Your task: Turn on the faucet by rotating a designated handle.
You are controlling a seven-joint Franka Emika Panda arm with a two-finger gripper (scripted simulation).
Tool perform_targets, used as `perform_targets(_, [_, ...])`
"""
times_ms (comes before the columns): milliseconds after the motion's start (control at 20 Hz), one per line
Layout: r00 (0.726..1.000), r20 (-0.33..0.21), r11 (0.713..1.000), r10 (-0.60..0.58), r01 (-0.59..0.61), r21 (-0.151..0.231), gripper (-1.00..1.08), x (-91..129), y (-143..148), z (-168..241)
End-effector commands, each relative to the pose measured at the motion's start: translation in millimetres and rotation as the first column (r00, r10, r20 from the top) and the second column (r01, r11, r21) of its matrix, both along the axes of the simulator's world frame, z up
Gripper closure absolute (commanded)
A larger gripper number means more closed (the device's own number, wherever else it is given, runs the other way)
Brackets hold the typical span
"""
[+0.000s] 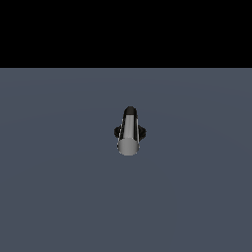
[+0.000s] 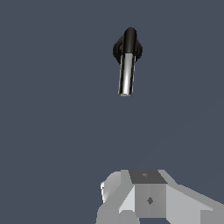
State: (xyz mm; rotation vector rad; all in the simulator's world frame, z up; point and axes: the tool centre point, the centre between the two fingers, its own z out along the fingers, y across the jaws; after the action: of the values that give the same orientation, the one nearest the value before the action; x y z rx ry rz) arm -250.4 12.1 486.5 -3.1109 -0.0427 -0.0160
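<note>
The faucet (image 1: 129,129) stands alone on the flat grey floor, in the middle of the exterior view. Its grey metallic handle (image 1: 129,132) points toward the camera, showing its flat round end, and joins a black elbow at the far end. Bits of the black round base show on both sides. In the wrist view the handle (image 2: 127,74) reaches from the black base (image 2: 117,50) toward my gripper (image 2: 148,197). Only the gripper's white and grey body shows at the frame edge, well apart from the faucet. I cannot make out its fingers. The arm is absent from the exterior view.
A plain grey floor (image 1: 59,197) surrounds the faucet on all sides. Beyond its far edge the exterior view is black.
</note>
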Motion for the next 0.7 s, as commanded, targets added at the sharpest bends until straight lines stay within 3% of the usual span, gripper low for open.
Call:
perform_targets(0, [1.000, 0.000, 1.000, 0.000, 0.000, 0.000, 1.08, 0.0, 0.0, 0.0])
perform_targets(650, [1.000, -0.001, 1.000, 0.001, -0.001, -0.003, 1.08, 12.3, 3.7, -39.5])
